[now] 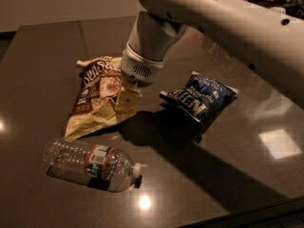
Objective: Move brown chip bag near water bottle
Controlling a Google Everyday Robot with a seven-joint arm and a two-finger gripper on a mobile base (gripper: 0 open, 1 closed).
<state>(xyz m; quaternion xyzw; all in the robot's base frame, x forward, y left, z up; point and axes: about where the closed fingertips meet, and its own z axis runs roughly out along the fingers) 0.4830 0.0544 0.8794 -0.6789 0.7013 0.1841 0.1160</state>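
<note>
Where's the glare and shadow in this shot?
Camera view: dim light; glare spots on the table below the water bottle and a bright patch at right; the arm casts a dark shadow from the gripper, at the right edge of the brown chip bag, past the blue chip bag.
</note>
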